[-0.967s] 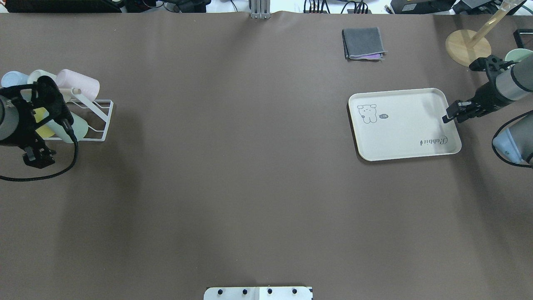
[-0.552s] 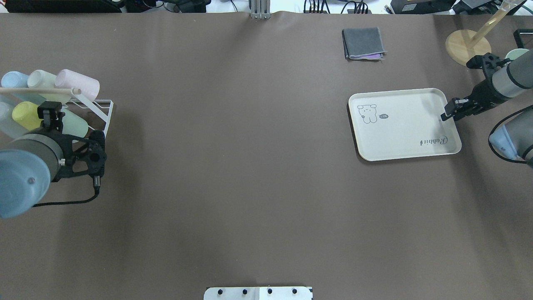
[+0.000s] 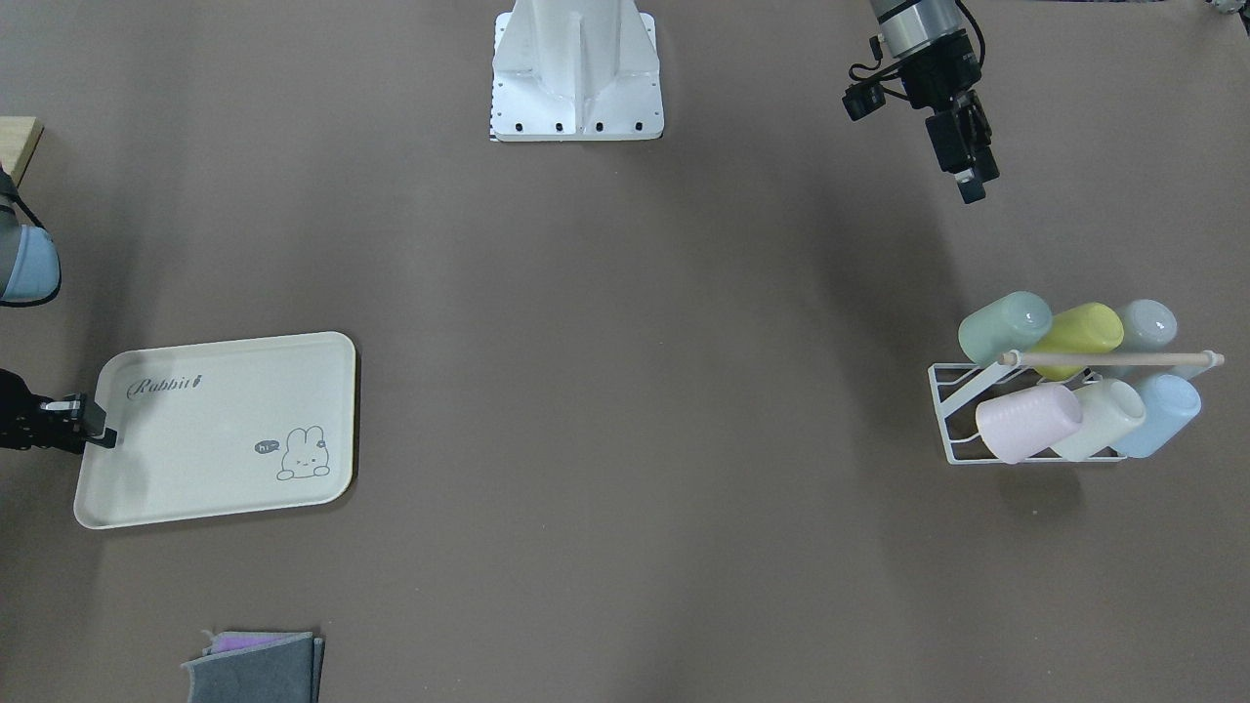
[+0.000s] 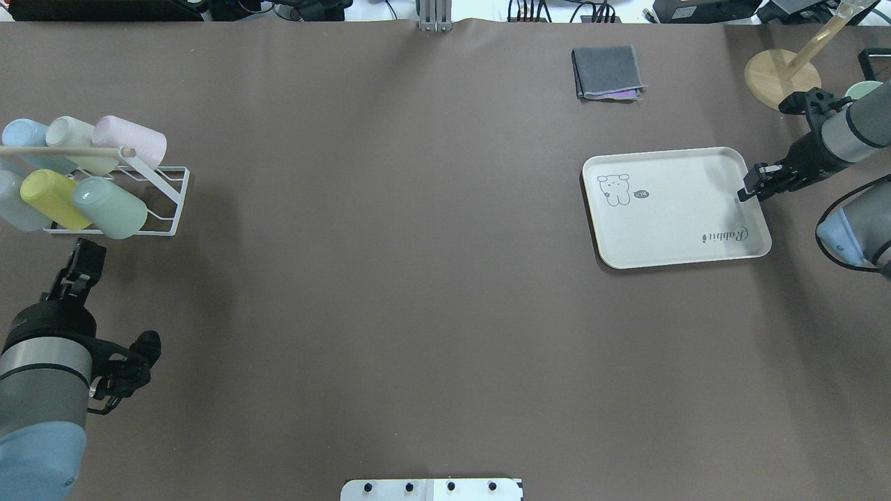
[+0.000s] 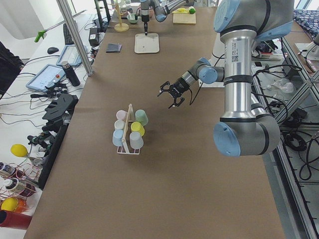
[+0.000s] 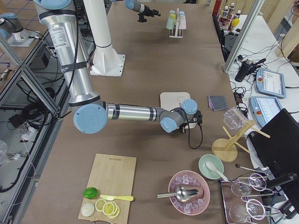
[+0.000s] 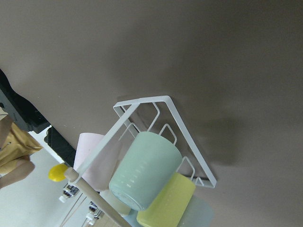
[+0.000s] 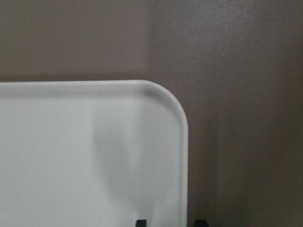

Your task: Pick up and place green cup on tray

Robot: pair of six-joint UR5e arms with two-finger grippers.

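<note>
The green cup [image 4: 110, 207] lies on its side at the near right end of a white wire rack [image 4: 167, 198], its base pointing left. It also shows in the front view [image 3: 1004, 325] and the left wrist view [image 7: 144, 170]. My left gripper [image 4: 87, 252] hangs just on the robot's side of the rack, apart from the cup, open and empty; in the front view [image 3: 973, 187] it points toward the rack. The cream tray [image 4: 675, 207] with "Rabbit" print lies at the right. My right gripper [image 4: 749, 188] is open, its fingertips [image 8: 140, 222] straddling the tray's right rim [image 8: 182, 142].
The rack also holds lime [image 4: 50, 198], pink [image 4: 132, 139], cream [image 4: 76, 133], blue [image 4: 28, 136] and pale grey cups under a wooden rod. A folded grey cloth [image 4: 607, 72] and a wooden stand [image 4: 783, 76] are at the far right. The robot base [image 3: 576, 73] stands at the middle of the near edge.
My left arm has swung from over the rack back toward the robot's side, uncovering the cups. My right gripper has shifted slightly along the tray's edge. The tray and cups have not moved.
</note>
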